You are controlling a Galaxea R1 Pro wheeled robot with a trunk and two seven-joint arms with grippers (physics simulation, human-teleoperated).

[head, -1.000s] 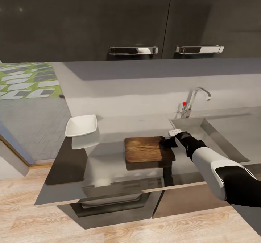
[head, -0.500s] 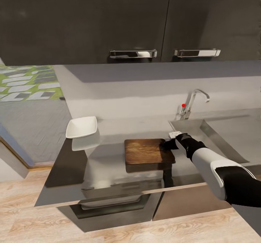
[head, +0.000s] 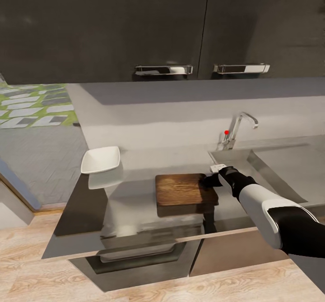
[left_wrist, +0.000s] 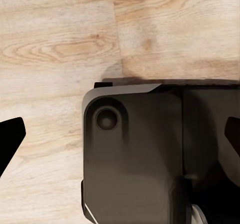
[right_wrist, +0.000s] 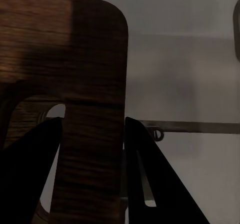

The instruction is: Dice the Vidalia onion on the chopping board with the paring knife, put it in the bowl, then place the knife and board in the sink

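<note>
From the head camera: a dark wooden chopping board [head: 186, 189] held level a little above the grey countertop [head: 149, 162], close to the front edge, its right short side next to the sink [head: 271, 169]. Right gripper [head: 213, 180] at that right side of the board, the white and black arm reaching in from lower right; from here cannot tell how wide the fingers stand. A white bowl [head: 100, 159] well apart to the left, near the left end of the countertop. Chrome tap [head: 239, 128] with a red dot behind the sink basin. Dark wall cabinets [head: 135, 22] with two metal handles above, wooden floor [head: 253, 284] below. From the left wrist camera: two dark fingertips [left_wrist: 10, 139] far apart at opposite edges of the picture, so left gripper [left_wrist: 120, 136] wide open and holding nothing, hanging over the wooden floor and a dark part of the robot base [left_wrist: 150, 154]. From the right wrist camera: two black fingers [right_wrist: 145, 179] on either side of the board's edge strip beside the slot handle [right_wrist: 35, 111], both pressed against the wood, so closed upon the board; grey countertop beyond it.
</note>
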